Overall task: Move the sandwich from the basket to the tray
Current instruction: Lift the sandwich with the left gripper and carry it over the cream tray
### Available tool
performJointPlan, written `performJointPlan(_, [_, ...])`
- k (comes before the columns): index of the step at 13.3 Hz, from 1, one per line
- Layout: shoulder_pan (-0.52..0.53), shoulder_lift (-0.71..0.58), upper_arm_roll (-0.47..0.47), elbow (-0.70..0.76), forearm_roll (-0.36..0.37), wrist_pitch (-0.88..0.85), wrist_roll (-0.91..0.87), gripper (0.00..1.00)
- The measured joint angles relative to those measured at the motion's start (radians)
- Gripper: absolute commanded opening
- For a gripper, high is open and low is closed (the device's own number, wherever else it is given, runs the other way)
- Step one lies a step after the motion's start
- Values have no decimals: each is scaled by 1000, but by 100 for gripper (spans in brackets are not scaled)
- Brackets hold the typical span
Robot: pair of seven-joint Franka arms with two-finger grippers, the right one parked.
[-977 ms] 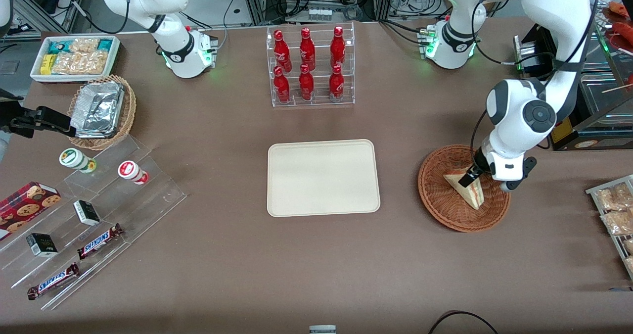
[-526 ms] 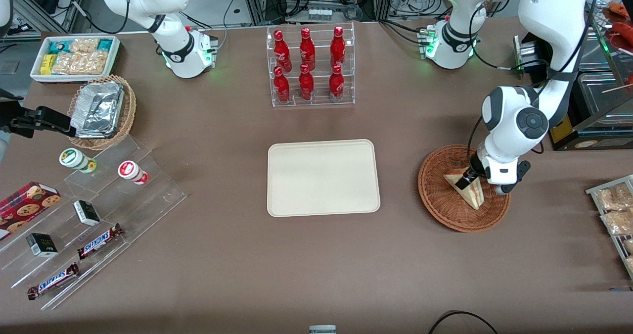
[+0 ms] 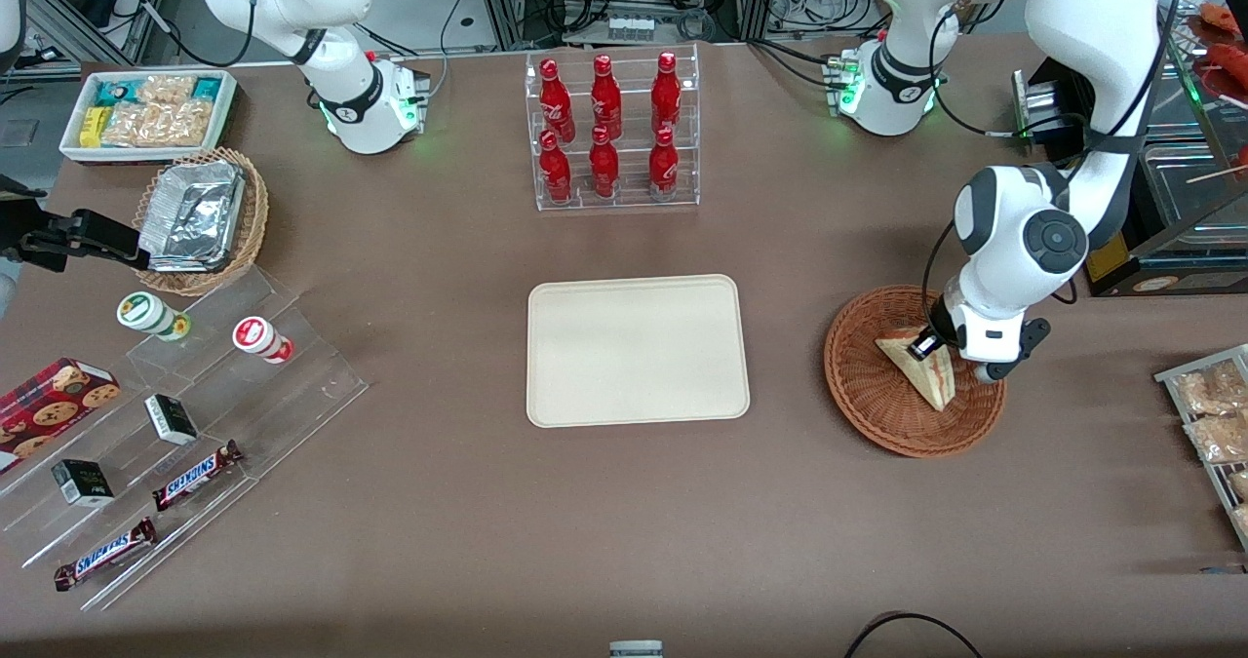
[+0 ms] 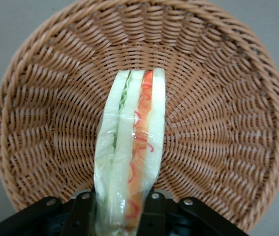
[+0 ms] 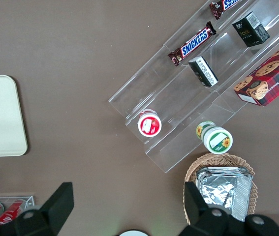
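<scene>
We judge the grasp step complete: our gripper (image 3: 923,346) is clamped on the sandwich (image 3: 921,371), one finger each side, just above the basket (image 3: 868,405), so we next lift clear and carry toward the parked arm's end to the tray (image 3: 636,349).

From my front camera the wrist housing covers most of the gripper (image 3: 922,347), so I see only one dark finger (image 3: 917,346) against the sandwich (image 3: 924,373). On the wrist camera the sandwich's (image 4: 129,157) gripped end and the fingertips run off the picture's edge, and the basket (image 4: 218,123) rim nearest the gripper is probably cut off too.
</scene>
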Motion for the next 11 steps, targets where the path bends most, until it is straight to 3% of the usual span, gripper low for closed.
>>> performJointPlan(3, [-12, -37, -10, 94, 0, -163, 14, 0])
performJointPlan(7, [-134, 0, -21, 320, 0, -434, 18, 0])
performJointPlan(11, [-288, 97, -27, 447, 0, -488, 13, 0])
